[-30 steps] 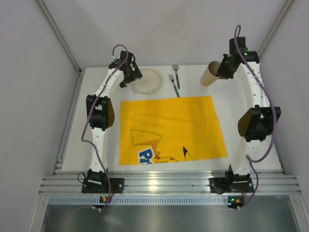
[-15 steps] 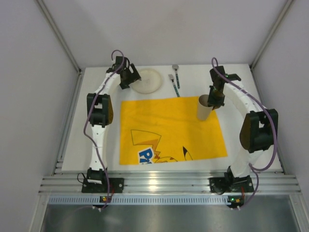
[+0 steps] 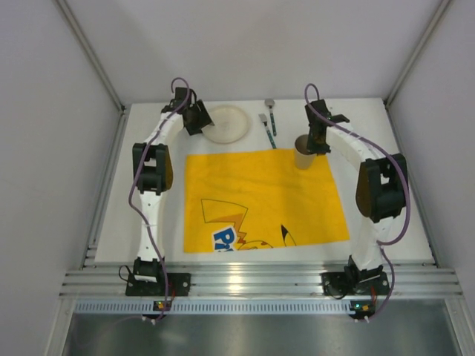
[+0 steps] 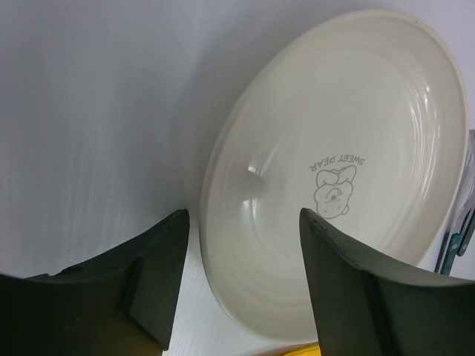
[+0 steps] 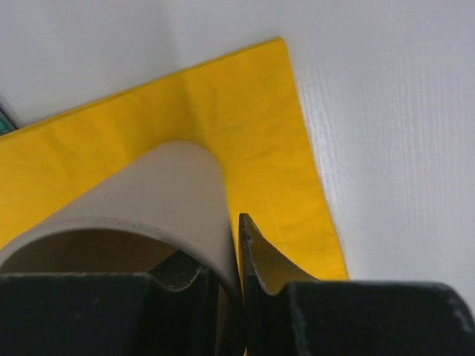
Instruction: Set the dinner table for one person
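1. Nearest you, behind the ribbed rail (image 3: 260,282), lies the dinner table (image 3: 297,254): white, matte, flat. Judge it stiff and smooth; crockery is likely to slide on it when pushed. Nothing here needs gripping.

2. The yellow cloth (image 3: 260,193) covers the table's middle. It looks thin and soft, so expect it to ruck if anything is dragged across it.

3. At the cloth's far right corner is the tan cup (image 3: 304,154), mouth up. The right gripper (image 5: 230,259) is clamped narrow on its wall, 1 finger inside the mouth and 1 outside. The wall looks thin and light, so judge it easy to crush; keep the pinch at the rim, as it is. Whether the base touches the cloth cannot be told.

4. Beyond the cloth's far edge, on bare table, lie 2 utensils (image 3: 265,126), and left of them the plate (image 4: 341,133). It is cream, glossy and hard-looking, so judge it slippery and breakable. Take it at the raised rim.

5. The left gripper (image 3: 194,122) stands at the plate's left rim with its fingers (image 4: 349,289) parted, 1 over the table and 1 over the plate, the rim between them. No contact shows.
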Controlling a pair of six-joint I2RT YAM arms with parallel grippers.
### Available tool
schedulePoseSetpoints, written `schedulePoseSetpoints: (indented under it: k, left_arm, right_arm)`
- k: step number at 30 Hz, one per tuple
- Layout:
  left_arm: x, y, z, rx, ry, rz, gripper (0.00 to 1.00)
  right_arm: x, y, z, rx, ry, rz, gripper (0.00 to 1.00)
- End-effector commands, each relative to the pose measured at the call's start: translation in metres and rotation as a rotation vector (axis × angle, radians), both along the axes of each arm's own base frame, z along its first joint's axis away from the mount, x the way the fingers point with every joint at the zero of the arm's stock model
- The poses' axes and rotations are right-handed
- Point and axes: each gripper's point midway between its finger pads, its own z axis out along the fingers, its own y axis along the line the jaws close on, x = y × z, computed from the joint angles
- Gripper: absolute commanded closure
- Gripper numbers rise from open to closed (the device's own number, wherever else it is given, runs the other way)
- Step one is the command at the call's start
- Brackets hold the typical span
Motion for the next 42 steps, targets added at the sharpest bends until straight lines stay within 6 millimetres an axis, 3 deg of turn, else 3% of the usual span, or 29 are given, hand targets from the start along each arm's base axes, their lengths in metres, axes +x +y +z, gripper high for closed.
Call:
schedulePoseSetpoints:
  k: [1,3,5,8,9,11,12,13,14,15,16,17,21,23,26,28,31,32,33,34,35,36,37,38,39,40,42]
  left_arm:
    - [0.005,0.002,-0.003,-0.013,-0.019,-0.025,0.35]
    - [0.003,0.003,-0.005,-0.006,-0.013,-0.030,0.35]
    - [0.002,0.003,-0.005,-0.005,-0.013,-0.035,0.37]
    - [0.002,0.004,-0.004,0.002,-0.016,-0.034,0.42]
    - [0.003,0.003,0.000,0.001,-0.023,-0.035,0.47]
    - [0.005,0.002,0.004,-0.007,-0.034,-0.037,0.53]
    - [0.005,0.002,0.005,-0.008,-0.037,-0.036,0.62]
    - [0.007,0.002,0.010,-0.010,-0.047,-0.035,0.66]
    - [0.008,0.001,0.013,-0.013,-0.056,-0.037,0.72]
    - [0.008,0.001,0.016,-0.013,-0.061,-0.037,0.88]
    - [0.009,0.002,0.019,-0.012,-0.067,-0.035,0.96]
    - [0.011,0.002,0.024,-0.011,-0.077,-0.034,1.00]
    - [0.013,0.004,0.039,0.002,-0.104,-0.028,1.00]
    - [0.015,0.006,0.057,0.003,-0.134,-0.019,1.00]
    - [0.014,-0.001,0.086,-0.039,-0.175,-0.037,1.00]
    - [0.008,-0.008,0.100,-0.050,-0.181,-0.055,1.00]
    - [-0.013,-0.021,0.131,-0.061,-0.208,-0.105,1.00]
    - [-0.025,-0.023,0.119,-0.053,-0.171,-0.116,1.00]
    - [-0.038,-0.028,0.145,-0.068,-0.206,-0.144,1.00]
    - [-0.049,-0.037,0.147,-0.068,-0.203,-0.182,1.00]
    - [-0.067,-0.042,0.134,-0.071,-0.160,-0.212,1.00]
    - [-0.085,-0.050,0.147,-0.093,-0.168,-0.263,1.00]
    - [-0.102,-0.062,0.145,-0.086,-0.152,-0.320,1.00]
    - [-0.128,-0.067,0.121,-0.086,-0.070,-0.355,1.00]
    - [-0.145,-0.073,0.113,-0.078,-0.036,-0.388,1.00]
    - [-0.177,-0.084,0.105,-0.057,-0.003,-0.447,1.00]
    - [-0.208,-0.095,0.093,-0.039,0.035,-0.493,1.00]
  right_arm:
    - [0.009,0.003,-0.014,-0.029,-0.040,0.017,0.97]
    - [0.006,0.004,-0.025,-0.029,-0.007,0.023,0.94]
    - [0.007,0.005,-0.027,-0.029,0.006,0.021,0.82]
    - [0.011,0.006,-0.014,-0.025,-0.020,0.021,0.47]
    - [0.014,0.006,-0.006,-0.023,-0.034,0.018,0.29]
    - [0.018,0.005,0.009,-0.020,-0.058,0.016,0.17]
    - [0.021,0.006,0.023,-0.018,-0.076,0.017,0.04]
    - [0.022,0.006,0.032,-0.019,-0.089,0.018,0.00]
    - [0.025,0.006,0.051,-0.012,-0.120,0.019,0.00]
    - [0.026,0.006,0.061,-0.013,-0.137,0.018,0.00]
    - [0.027,0.005,0.074,-0.012,-0.158,0.016,0.00]
    - [0.027,0.004,0.098,-0.005,-0.204,0.016,0.00]
    - [0.018,-0.006,0.158,-0.016,-0.300,0.001,0.00]
    - [0.009,-0.012,0.184,-0.024,-0.343,0.000,0.00]
    - [-0.003,-0.020,0.208,-0.034,-0.394,-0.006,0.00]
    - [-0.008,-0.024,0.212,-0.027,-0.401,-0.009,0.00]
    - [-0.007,-0.023,0.197,-0.012,-0.367,0.000,0.00]
    - [-0.006,-0.020,0.192,0.001,-0.354,0.011,0.00]
    - [-0.005,-0.018,0.190,0.012,-0.349,0.018,0.00]
    - [-0.003,-0.014,0.188,0.026,-0.345,0.027,0.00]
    - [0.002,-0.006,0.185,0.054,-0.339,0.048,0.00]
    - [0.005,-0.002,0.185,0.074,-0.338,0.061,0.00]
    - [0.011,0.004,0.177,0.090,-0.319,0.073,0.00]
    - [0.016,0.015,0.180,0.134,-0.327,0.101,0.00]
    - [0.020,0.022,0.178,0.161,-0.323,0.116,0.00]
    - [0.030,0.030,0.170,0.184,-0.313,0.135,0.00]
    - [0.038,0.049,0.159,0.245,-0.287,0.184,0.00]
